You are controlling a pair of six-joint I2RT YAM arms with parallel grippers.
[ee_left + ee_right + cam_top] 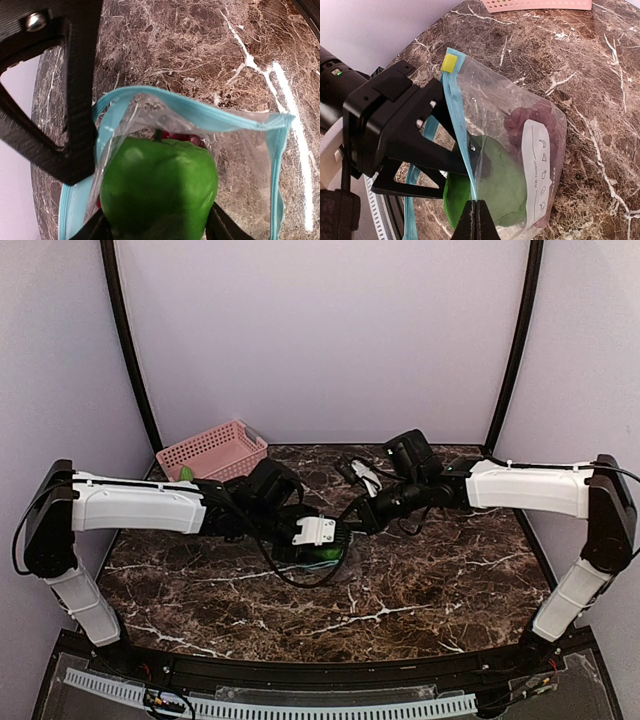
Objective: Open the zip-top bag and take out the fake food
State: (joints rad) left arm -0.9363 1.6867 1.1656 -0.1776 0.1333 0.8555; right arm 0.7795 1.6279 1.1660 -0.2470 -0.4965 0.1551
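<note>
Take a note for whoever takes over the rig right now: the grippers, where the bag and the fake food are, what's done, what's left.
Grippers: the left gripper reaches into the open bag and is shut on the green pepper. The right gripper is shut on the bag at its zip edge.
Things: green pepper and grapes are both inside the bag, the grapes deeper in.
Done: zip open.
Left: pull out the pepper, then the grapes.
</note>
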